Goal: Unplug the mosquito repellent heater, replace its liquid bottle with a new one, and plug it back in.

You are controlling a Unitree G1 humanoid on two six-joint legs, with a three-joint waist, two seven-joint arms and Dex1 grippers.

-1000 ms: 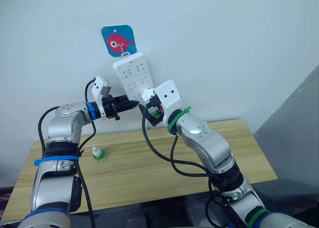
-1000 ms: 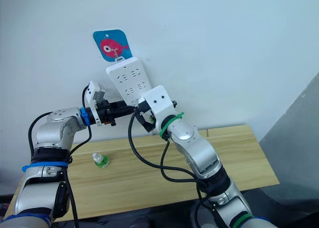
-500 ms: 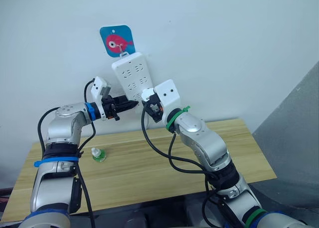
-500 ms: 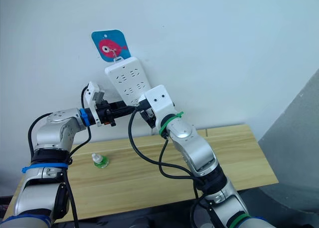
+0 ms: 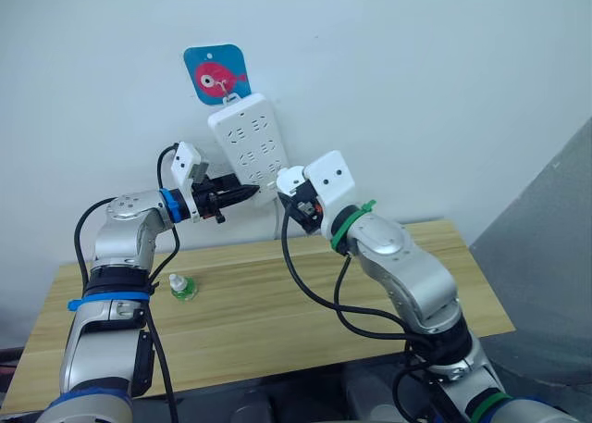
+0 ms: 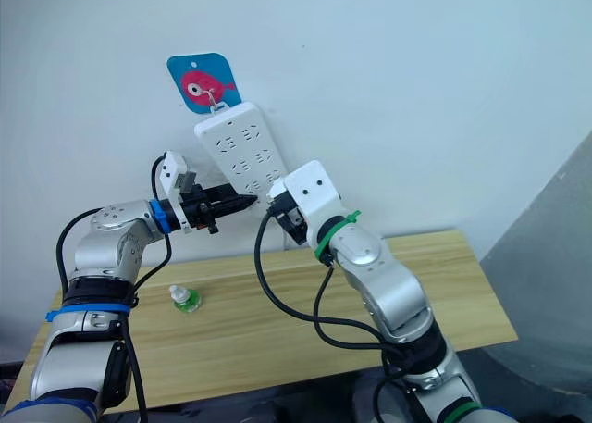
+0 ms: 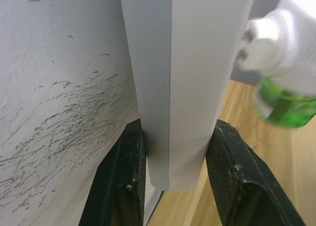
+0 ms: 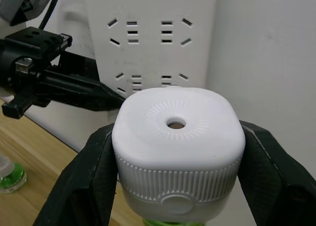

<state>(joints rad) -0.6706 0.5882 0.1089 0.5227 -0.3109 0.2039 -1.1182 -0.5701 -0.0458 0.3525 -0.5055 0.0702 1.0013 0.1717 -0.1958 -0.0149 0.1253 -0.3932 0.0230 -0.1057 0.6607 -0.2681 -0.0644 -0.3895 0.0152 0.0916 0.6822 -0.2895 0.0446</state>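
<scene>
- Black fingers of the right tool (image 8: 173,186) squeeze the white heater (image 8: 177,137) from both sides, and its round vent hole faces the wrist camera.
- A bit of green bottle (image 8: 170,222) peeks out under the heater, between the fingers. In the left wrist view the same green bottle hangs below the heater, a little blurry.
- The heater is held up in the air just in front of the low end of the white strip (image 5: 248,147), close to its sockets. I cannot tell if its prongs are touching the strip.
- The left tool (image 7: 170,184) is clamped on the low end of the strip, one black finger (image 7: 127,181) on its front face and the other behind it, right next to the wall (image 7: 59,87).
- The strip hangs tilted on the wall from a hook on a blue square card (image 5: 217,73) with a pink fish on it.
- Both tools are close together by the bottom of the strip, left tool on one side, right tool with the heater on the other.
- Another small green bottle (image 5: 183,286) with a white cap stands on the wooden counter (image 5: 277,321), under the left arm and well apart from the tools.
</scene>
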